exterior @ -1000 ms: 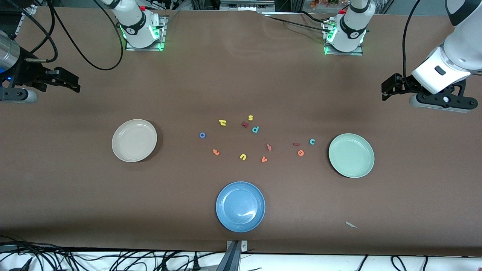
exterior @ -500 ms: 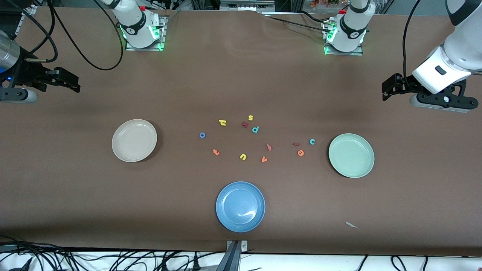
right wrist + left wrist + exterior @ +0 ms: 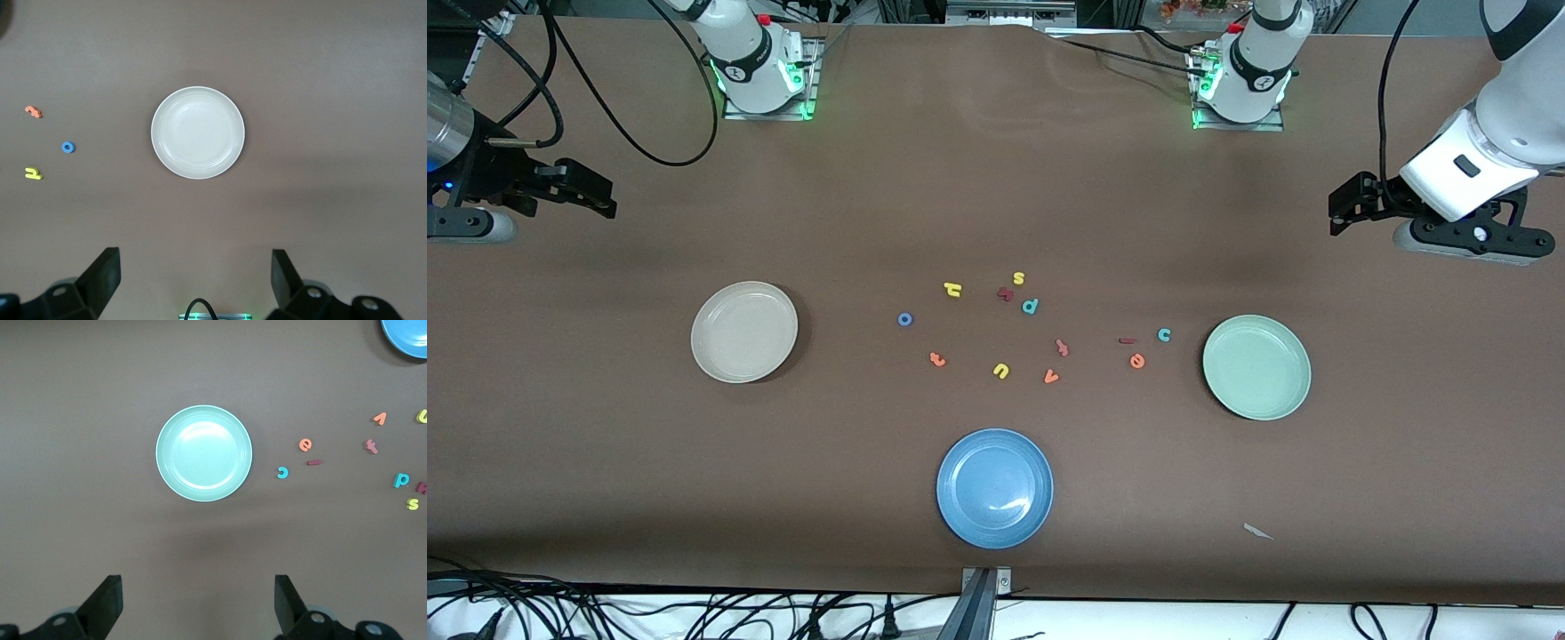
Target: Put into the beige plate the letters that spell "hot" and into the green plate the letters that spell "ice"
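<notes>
Looking down from the front camera, you have the brown table (image 3: pixel 996 178) as the largest thing, with both arms waiting high at its two ends. Your left gripper (image 3: pixel 197 603) hangs over the bare table at the left arm's end, its fingers spread wide and holding nothing; your right gripper (image 3: pixel 195 280) hangs over the right arm's end, fingers likewise spread and empty. Next in size are three plates, all empty: the beige plate (image 3: pixel 744 332) toward the right arm's end, the green plate (image 3: pixel 1256 366) toward the left arm's end, and a blue plate (image 3: pixel 994 488) between them and nearest the front camera. The foam letters lie scattered on the table between the beige and green plates, none touching a plate. For "hot", you find the yellow h (image 3: pixel 952 289) and the blue o (image 3: pixel 904 319) grouped toward the beige plate, well apart from it, and the pinkish-red t in the middle of the scatter. For "ice", the dark red i (image 3: pixel 1128 340), the teal c (image 3: pixel 1164 334) and the orange e (image 3: pixel 1136 360) sit close together just beside the green plate. Among the rest, a yellow s (image 3: pixel 1018 278), a teal p (image 3: pixel 1030 306), a yellow u (image 3: pixel 1000 371) and an orange v (image 3: pixel 1051 377) lie in the middle.
</notes>
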{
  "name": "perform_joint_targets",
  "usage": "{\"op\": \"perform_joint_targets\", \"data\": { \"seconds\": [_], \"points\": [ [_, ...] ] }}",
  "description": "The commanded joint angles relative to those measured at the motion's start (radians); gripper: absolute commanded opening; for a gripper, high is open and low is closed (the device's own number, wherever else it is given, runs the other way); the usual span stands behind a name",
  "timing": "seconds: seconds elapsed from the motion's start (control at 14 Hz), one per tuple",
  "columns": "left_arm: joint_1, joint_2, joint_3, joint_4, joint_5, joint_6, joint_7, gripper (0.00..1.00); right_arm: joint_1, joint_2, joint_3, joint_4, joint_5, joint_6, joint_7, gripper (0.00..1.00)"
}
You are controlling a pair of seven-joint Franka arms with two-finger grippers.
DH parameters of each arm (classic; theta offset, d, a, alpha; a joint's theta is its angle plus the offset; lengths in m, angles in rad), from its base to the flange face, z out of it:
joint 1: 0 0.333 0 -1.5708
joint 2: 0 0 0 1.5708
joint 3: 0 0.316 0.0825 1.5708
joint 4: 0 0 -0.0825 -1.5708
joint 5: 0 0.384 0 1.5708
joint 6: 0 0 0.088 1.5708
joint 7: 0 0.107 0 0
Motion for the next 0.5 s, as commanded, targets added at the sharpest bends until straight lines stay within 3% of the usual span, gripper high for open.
{"op": "perform_joint_targets", "data": {
  "seconds": [0.0, 0.43],
  "points": [
    [0.006, 0.01, 0.0, 0.031, -0.009, -0.027, 0.022, 1.0, -0.006, -0.006, 0.004, 0.0, 0.016, -0.005, 0.009, 1.0],
    [0.006, 0.01, -0.003, 0.033, -0.014, -0.027, 0.022, 1.0, -0.006, -0.006, 0.004, 0.0, 0.016, -0.005, 0.009, 1.0]
  ]
}}
